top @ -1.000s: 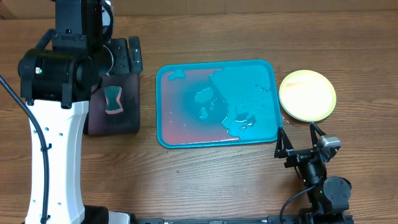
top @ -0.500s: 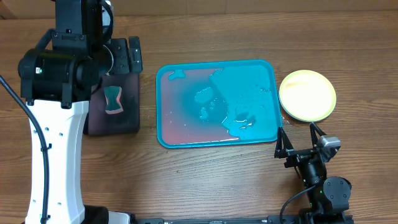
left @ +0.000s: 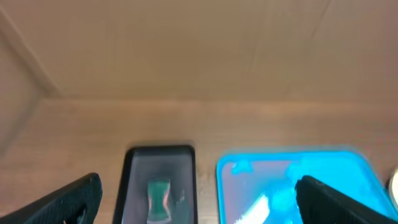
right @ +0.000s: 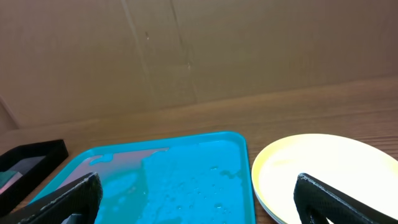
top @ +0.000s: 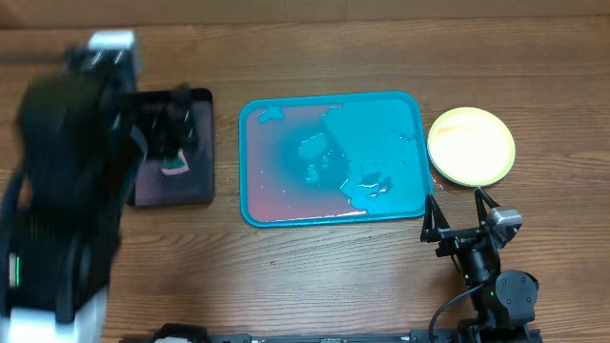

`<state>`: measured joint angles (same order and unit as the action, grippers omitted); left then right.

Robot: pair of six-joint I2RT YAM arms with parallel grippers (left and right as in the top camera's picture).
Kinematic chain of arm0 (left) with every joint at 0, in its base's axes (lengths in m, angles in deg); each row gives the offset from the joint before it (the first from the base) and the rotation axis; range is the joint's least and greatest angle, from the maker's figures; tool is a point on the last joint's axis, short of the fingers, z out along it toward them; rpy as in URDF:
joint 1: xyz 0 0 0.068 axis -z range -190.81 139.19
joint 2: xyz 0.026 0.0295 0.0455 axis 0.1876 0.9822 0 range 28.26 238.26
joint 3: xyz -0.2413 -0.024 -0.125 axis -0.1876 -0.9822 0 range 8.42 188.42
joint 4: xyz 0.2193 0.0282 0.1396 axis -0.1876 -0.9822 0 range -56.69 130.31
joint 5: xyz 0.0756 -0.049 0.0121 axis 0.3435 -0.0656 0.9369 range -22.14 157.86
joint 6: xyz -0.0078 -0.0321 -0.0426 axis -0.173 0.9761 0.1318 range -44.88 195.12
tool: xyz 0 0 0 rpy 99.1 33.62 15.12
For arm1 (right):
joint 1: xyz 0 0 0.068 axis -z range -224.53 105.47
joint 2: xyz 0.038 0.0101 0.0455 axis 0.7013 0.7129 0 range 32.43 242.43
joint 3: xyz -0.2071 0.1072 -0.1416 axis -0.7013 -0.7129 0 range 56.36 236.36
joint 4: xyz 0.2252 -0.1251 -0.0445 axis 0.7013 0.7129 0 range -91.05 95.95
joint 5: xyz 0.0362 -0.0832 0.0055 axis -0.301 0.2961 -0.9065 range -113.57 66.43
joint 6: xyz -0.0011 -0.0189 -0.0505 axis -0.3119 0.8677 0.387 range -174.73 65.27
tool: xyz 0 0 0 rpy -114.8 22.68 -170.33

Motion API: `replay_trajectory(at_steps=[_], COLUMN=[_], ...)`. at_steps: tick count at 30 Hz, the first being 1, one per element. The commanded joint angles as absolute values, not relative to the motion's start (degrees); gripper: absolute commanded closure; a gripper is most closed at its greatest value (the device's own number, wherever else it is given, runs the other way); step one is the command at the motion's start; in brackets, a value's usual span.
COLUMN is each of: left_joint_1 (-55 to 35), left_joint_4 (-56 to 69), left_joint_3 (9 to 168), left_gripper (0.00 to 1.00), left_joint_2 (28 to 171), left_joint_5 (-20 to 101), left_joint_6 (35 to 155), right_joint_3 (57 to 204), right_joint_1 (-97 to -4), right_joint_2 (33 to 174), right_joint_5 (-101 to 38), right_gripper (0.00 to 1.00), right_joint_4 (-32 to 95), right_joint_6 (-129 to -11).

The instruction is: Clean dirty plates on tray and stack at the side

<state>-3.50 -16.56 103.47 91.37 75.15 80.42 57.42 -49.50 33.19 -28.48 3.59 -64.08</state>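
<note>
The turquoise tray [top: 334, 157] lies mid-table, wet, with a reddish film on its left part and no plates on it. It also shows in the left wrist view [left: 323, 168] and the right wrist view [right: 186, 168]. A lime-green plate [top: 471, 145] sits on the table right of the tray, also in the right wrist view [right: 323, 168]. I cannot see the white and aqua plates separately. My right gripper [top: 460, 211] [right: 199, 199] is open and empty, in front of the tray's right corner. My left gripper [left: 199, 199] is open and empty, its arm blurred over the black tray.
A small black tray [top: 195, 186] [left: 134, 180] left of the turquoise tray holds a green sponge [top: 172, 162] [left: 159, 198]. The blurred left arm [top: 67, 191] covers the table's left side. A brown wall stands behind the table.
My left arm has swung away from its earlier pose and is now blurred in motion over the left side. The right arm, tray and plate have not moved.
</note>
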Motion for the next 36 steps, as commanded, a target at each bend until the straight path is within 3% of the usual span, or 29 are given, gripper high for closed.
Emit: replay_trajectory(at_steps=[1, 9, 19, 25, 36], left_joint_1=[-4.0, -6.7, -7.4, -7.5, -9.3], left_joint_4=[-9.5, 7.3, 29.2, 37.2, 35.9], left_joint_3=[86.7, 54.7, 23.9, 13.8, 8.7], left_gripper=[0.00, 0.00, 0.00, 0.00, 0.00], left_joint_2=[78.3, 53.9, 34.8, 29.1, 28.4], left_joint_5=[73.5, 72.3, 70.8, 70.8, 68.8], left_joint_6=[76.6, 76.4, 76.4, 75.2, 73.0], right_joint_3=[56.8, 56.8, 56.8, 56.8, 56.8], right_joint_1=[-49.8, -49.8, -49.8, -49.8, -49.8], right_joint_2=[32.6, 32.6, 32.6, 32.6, 32.6], right_joint_5=[-28.1, -28.1, -28.1, -28.1, -28.1], right_gripper=[0.00, 0.00, 0.00, 0.00, 0.00], right_joint_4=[3.3, 3.3, 3.3, 3.3, 3.3], right_joint_6=[-63.5, -63.5, -63.5, -63.5, -63.5])
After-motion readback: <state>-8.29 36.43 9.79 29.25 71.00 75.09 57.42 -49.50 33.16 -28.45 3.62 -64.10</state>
